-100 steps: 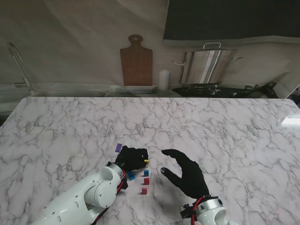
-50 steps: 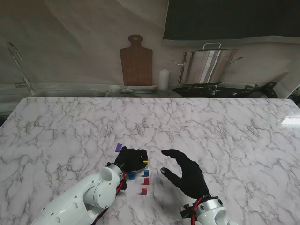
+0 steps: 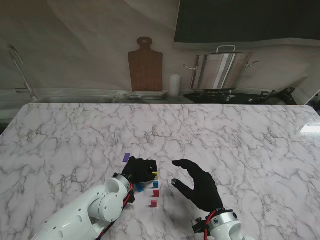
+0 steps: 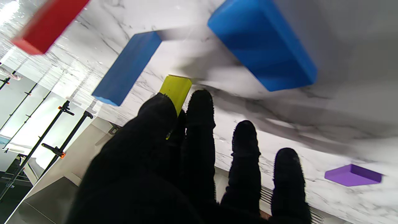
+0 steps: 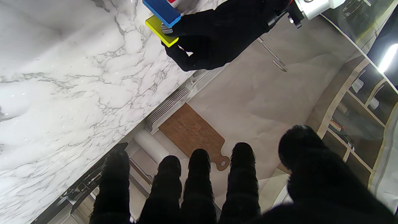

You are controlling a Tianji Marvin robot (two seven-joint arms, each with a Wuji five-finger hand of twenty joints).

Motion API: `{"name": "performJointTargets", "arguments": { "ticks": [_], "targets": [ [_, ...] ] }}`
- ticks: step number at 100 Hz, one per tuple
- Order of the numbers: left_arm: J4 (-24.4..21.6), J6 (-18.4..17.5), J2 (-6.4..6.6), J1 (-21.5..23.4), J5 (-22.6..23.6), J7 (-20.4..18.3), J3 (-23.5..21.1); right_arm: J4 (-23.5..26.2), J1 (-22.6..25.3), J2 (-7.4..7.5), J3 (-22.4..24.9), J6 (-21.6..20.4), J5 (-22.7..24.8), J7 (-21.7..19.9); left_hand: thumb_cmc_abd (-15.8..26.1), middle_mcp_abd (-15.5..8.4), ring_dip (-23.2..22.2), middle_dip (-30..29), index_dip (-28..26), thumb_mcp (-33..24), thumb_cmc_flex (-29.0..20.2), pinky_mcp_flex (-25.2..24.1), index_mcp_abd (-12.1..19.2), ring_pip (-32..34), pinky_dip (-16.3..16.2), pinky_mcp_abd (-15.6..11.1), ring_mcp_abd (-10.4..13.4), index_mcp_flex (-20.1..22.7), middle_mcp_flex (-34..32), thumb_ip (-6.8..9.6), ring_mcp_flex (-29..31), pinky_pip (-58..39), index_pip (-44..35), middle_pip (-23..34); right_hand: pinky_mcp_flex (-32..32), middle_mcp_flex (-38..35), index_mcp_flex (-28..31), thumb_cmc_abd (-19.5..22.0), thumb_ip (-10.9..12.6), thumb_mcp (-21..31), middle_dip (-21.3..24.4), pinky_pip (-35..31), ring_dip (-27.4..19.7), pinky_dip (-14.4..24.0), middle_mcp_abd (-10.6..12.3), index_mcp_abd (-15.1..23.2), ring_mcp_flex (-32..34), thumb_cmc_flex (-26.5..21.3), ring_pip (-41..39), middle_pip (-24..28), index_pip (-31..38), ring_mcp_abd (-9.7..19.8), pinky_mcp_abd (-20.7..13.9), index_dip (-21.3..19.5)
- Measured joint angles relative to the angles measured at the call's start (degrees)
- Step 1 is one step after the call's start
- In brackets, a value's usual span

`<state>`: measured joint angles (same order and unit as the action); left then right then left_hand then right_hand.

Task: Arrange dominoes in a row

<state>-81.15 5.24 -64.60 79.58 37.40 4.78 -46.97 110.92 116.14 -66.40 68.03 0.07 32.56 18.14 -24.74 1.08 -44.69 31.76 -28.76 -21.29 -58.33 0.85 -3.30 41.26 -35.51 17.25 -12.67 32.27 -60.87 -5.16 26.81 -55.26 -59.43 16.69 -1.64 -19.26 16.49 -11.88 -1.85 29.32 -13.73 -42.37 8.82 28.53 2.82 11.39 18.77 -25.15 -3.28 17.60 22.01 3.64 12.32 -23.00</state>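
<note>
Left robot hand is pinching a small yellow rectangular domino between thumb and forefinger, low over the white marble tabletop; it is sitting almost where it was half a second ago. Right robot hand is hovering beside it, fingers spread, gripping nothing, unchanged. Blue domino, red domino and crimson domino are lining up nearer to me. Purple domino is lying apart. The yellow piece is mostly hidden from the stand view.
</note>
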Motion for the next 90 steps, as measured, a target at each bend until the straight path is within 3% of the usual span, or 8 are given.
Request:
{"name": "performJointTargets", "arguments": {
  "ticks": [90],
  "targets": [
    [-0.4, -0.8, 0.55, -0.3, 0.0, -2.1, 0.0, 0.1, 0.2, 0.03, 0.2, 0.0, 0.1, -0.1, 1.0, 0.1, 0.1, -3.8, -0.9, 0.0, 0.0, -2.1, -0.9, -3.3, -1.0, 0.0, -0.6, -1.2, 8.5, 0.19, -4.1, 1.5, 6.7, 4.5, 0.0, 0.0, 0.0, -1.0, 0.0, 0.0, 0.0, 0.0, 1.0, 0.0, 0.0, 0.0, 1.9, 0.0, -1.3, 0.0, 0.0, -0.1, 0.0, 0.0]
  ]
}}
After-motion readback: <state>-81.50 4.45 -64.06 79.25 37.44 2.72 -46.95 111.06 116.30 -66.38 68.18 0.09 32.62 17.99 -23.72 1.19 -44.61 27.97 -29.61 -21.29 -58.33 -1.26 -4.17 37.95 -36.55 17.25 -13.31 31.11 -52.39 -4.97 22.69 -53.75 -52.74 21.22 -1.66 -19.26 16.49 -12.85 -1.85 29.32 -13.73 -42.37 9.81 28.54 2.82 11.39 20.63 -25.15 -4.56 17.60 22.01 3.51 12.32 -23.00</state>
